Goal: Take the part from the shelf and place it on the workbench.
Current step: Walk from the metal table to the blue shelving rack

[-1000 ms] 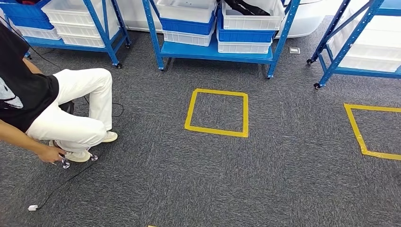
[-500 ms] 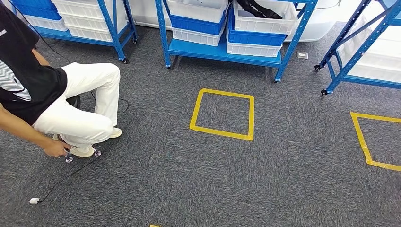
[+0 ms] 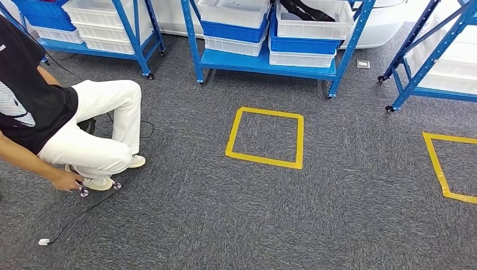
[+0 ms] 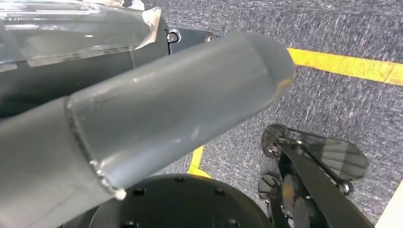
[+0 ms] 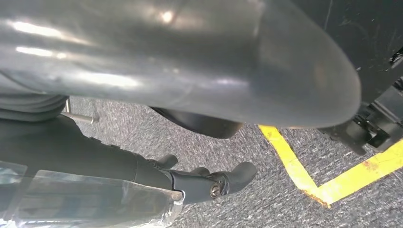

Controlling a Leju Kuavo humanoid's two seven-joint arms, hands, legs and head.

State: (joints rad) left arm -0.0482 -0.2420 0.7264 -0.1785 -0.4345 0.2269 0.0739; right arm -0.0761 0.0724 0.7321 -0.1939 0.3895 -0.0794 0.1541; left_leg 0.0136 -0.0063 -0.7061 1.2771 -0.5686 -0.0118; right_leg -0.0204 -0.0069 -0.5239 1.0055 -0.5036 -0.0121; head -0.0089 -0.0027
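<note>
The right hand's dark fingers (image 5: 228, 178) are lying nearly straight and apart from the thick grey thumb, with grey carpet showing between them and nothing held. The left hand's dark fingers (image 4: 142, 52) are mostly hiding behind its own thumb, so I cannot tell whether they are spread or curled. Both the right hand (image 5: 190, 71) and the left hand (image 4: 180, 109) are hanging low over the dark grey carpet floor (image 3: 225, 214).

Ahead, the blue metal wheeled shelf (image 3: 264, 62) is carrying stacked white and blue plastic bins. A black object (image 3: 304, 10) is lying in the upper white plastic bin (image 3: 312, 25); it may be the part, though it is too cropped to tell.

Since a second ago the whole head view has been drifting slightly, shelf and yellow tape square (image 3: 265, 138) together, so the camera is moving, not the things. Judging by that, the robot is approaching the shelf and the pick is not yet begun. A seated person (image 3: 50, 112) is reaching down beside their shoes.
</note>
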